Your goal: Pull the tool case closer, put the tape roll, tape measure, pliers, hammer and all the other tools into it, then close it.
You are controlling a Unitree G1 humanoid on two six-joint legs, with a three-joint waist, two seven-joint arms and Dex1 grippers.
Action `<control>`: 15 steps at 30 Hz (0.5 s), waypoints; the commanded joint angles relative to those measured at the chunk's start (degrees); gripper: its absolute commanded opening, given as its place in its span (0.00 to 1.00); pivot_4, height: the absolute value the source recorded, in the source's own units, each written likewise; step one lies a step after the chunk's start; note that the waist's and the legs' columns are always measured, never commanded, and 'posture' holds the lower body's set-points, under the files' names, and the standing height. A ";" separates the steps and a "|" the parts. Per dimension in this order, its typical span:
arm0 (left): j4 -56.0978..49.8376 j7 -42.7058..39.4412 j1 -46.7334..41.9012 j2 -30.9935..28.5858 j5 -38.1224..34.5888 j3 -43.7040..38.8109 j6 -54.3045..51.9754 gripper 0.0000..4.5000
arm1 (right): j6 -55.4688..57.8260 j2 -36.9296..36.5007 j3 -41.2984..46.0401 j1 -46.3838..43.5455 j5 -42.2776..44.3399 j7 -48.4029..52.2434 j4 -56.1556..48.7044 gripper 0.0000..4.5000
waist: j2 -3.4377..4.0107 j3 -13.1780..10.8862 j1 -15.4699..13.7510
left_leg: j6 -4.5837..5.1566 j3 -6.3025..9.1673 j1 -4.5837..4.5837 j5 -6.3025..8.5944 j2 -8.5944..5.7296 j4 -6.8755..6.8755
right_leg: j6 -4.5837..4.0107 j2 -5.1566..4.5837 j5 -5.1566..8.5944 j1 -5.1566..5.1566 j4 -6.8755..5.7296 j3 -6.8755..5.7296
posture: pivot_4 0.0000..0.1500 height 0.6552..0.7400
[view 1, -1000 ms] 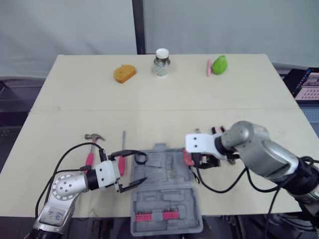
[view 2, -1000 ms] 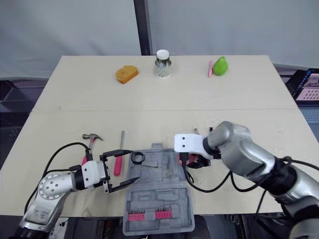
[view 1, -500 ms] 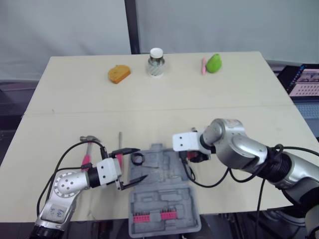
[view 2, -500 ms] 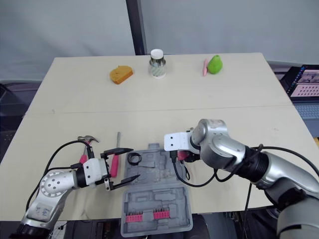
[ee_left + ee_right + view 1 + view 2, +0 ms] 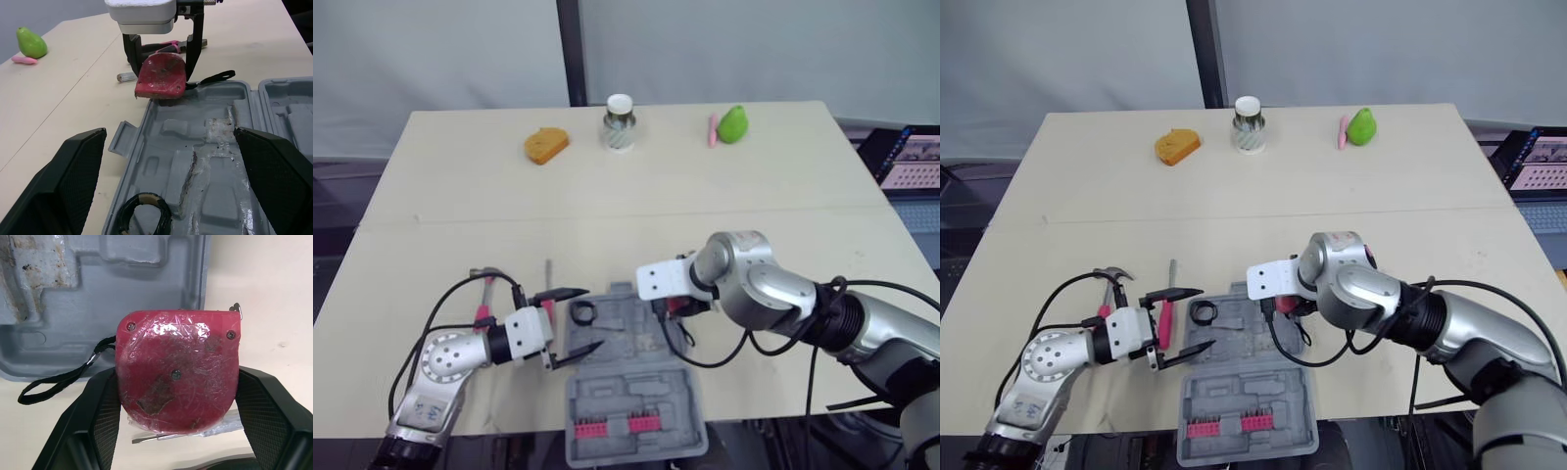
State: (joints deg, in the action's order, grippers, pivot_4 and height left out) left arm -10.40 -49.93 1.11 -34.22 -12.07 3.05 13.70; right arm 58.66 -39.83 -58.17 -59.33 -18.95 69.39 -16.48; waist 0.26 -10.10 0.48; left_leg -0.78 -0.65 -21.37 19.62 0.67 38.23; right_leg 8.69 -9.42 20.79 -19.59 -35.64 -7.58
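The open grey tool case [image 5: 631,377] lies at the table's near edge. A black tape roll [image 5: 583,312] sits in its far left corner. My right gripper [image 5: 676,305] is shut on the red tape measure [image 5: 178,367], which hangs over the case's far right rim with its black strap [image 5: 58,380] trailing out across the rim. My left gripper [image 5: 575,322] stands open just left of the case, with nothing between its fingers. The hammer [image 5: 487,278] and a pink-handled screwdriver [image 5: 548,271] lie behind my left gripper. Pink plier handles [image 5: 172,45] show beyond my right gripper.
A row of red bits [image 5: 617,426] sits in the case's near half. At the table's far edge stand an orange object [image 5: 546,145], a small cup [image 5: 620,122], and a green pear [image 5: 734,124] with a pink piece [image 5: 713,129] beside it.
My right gripper has carried the tape measure leftward, to the case's right rim. My left gripper has barely moved. The camera has shifted.
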 commanded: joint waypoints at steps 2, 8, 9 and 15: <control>-2.12 0.25 0.29 0.17 -0.01 0.47 -0.32 1.00 | -0.55 1.74 -0.33 -0.48 -1.13 0.69 -1.90 0.65 | 0.00 0.00 0.05 | 0.00 0.00 0.00 0.00 0.00 0.00 | 0.00 0.00 0.00 0.00 0.00 0.00 | 1.00 1.00; -2.65 0.63 0.05 0.30 0.17 0.77 -1.08 1.00 | -1.43 2.88 -0.69 -0.03 -1.45 0.58 -1.08 0.65 | 0.00 0.00 0.07 | 0.00 0.02 0.00 0.00 -0.01 0.00 | 0.00 0.00 0.00 0.00 0.00 0.00 | 1.00 1.00; -2.73 0.67 0.02 0.30 0.19 0.78 -1.18 1.00 | -1.53 3.05 -0.80 0.14 -1.48 0.54 -1.01 0.65 | 0.00 0.00 0.10 | 0.00 0.01 0.00 0.00 -0.01 0.00 | 0.00 0.00 0.00 0.00 -0.01 0.00 | 1.00 1.00; -3.30 0.75 0.38 0.12 0.11 0.56 -1.64 1.00 | -1.71 4.08 -1.67 1.95 -1.83 0.29 -0.92 0.65 | -0.01 0.00 0.30 | 0.00 0.03 0.00 0.00 0.00 -0.01 | 0.00 0.00 0.00 0.00 -0.02 -0.01 | 1.00 1.00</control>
State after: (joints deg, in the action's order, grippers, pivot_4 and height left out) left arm -11.27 -49.48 1.08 -34.19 -12.00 3.47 11.76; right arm 57.43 -35.87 -60.22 -57.14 -19.87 69.42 -16.45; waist 0.25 -10.10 0.78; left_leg -0.78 -0.62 -21.37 19.62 0.66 38.22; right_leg 8.69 -9.42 20.79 -19.59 -35.66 -7.59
